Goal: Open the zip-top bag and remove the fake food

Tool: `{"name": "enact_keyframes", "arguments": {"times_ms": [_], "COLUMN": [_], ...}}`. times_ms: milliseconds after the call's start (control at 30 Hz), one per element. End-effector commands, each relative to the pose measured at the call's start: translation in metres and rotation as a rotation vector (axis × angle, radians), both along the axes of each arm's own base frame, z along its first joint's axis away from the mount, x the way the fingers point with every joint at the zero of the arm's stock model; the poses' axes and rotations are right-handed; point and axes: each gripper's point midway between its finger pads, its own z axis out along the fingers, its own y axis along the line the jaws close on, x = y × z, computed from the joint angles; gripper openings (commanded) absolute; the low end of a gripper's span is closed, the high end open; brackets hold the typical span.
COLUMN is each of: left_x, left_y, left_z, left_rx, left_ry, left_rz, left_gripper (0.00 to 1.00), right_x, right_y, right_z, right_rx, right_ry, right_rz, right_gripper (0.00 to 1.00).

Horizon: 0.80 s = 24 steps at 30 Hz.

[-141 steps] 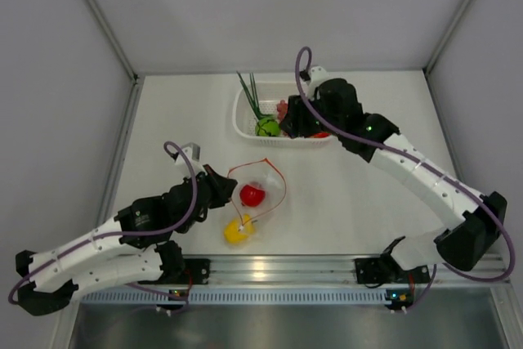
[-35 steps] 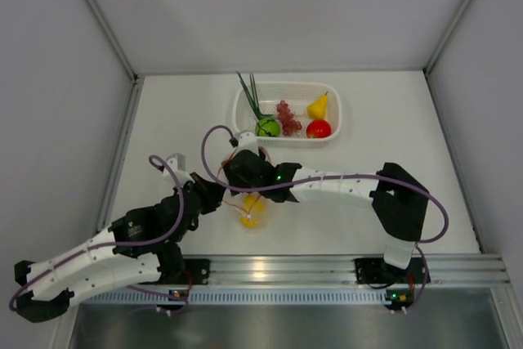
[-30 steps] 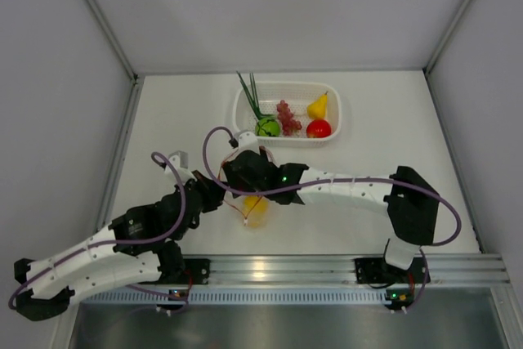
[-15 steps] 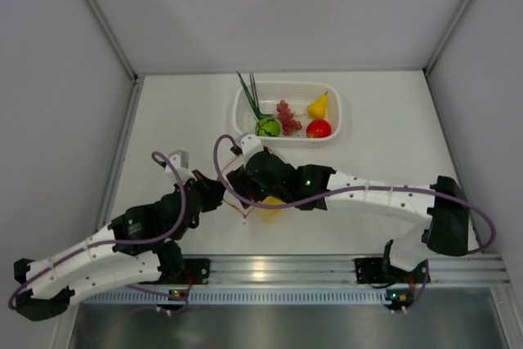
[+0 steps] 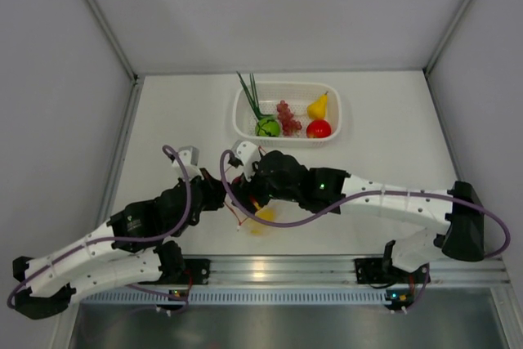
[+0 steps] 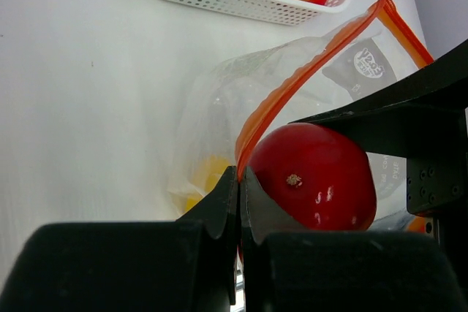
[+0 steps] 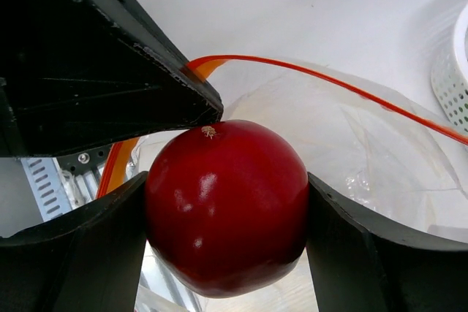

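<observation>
The right fingers [image 7: 351,246] were clamped on a round glossy red plastic fruit [image 7: 227,206], 1 finger on each side. It sat right at the mouth of the clear crinkly plastic bag with the orange-red zip strip [image 6: 219,100]. The left fingers [image 6: 219,210] were pressed together on that strip, holding the mouth open. A yellow plastic fruit [image 6: 205,177] lay deeper in the bag, low on the white bench [image 5: 180,120]. The white plastic basket with holes [image 5: 245,116] stood farther back. The red fruit looked smooth, so it could slip out if lifted fast. It could also catch the strip and drag the bag along.
</observation>
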Motion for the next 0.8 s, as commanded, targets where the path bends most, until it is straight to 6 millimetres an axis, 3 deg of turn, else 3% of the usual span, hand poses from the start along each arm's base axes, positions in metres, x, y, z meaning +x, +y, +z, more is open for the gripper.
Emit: {"name": "enact_keyframes", "arguments": {"times_ms": [0,67,100,133,367,467,500,600,700,767], "left_x": [-0.006,-0.006,-0.006,-0.007,-0.006,-0.004,-0.004,0.0,0.003,0.006], "left_y": [-0.014,-0.015,-0.015,-0.015,-0.008,-0.007,-0.006,-0.001,0.015,0.024], "left_z": [0.019,0.017,0.017,0.018,0.021,0.023,0.022,0.023,0.016,0.014], "left_rx": [-0.028,-0.013,-0.012,-0.013,-0.024,-0.029,-0.025,-0.021,0.013,0.028], "left_ry": [-0.02,-0.02,-0.02,-0.022,-0.037,-0.042,-0.042,-0.04,-0.019,-0.017], "left_rz": [-0.086,-0.094,-0.096,-0.102,-0.078,-0.066,-0.063,-0.023,0.059,0.104], "left_gripper": [0.0,0.0,0.0,0.0,0.0,0.0,0.0,0.0,0.0,0.0], "right_x": [-0.015,-0.024,-0.027,-0.034,-0.052,-0.053,-0.049,-0.03,-0.012,0.001], "right_y": [0.022,0.024,0.022,0.022,0.008,0.003,0.0,-0.015,-0.043,-0.057], "right_z": [0.058,0.071,0.069,0.083,0.092,0.12,0.116,0.129,0.153,0.153], "right_rx": [0.17,0.218,0.222,0.275,0.325,0.446,0.448,0.485,0.578,0.602], "right_ry": [-0.088,-0.11,-0.115,-0.136,-0.205,-0.249,-0.25,-0.279,-0.3,-0.303], "right_rz": [0.137,0.2,0.22,0.257,0.366,0.354,0.316,0.181,0.022,-0.058], "right_gripper": [0.51,0.5,0.5,0.5,0.48,0.43,0.42,0.41,0.39,0.38]}}
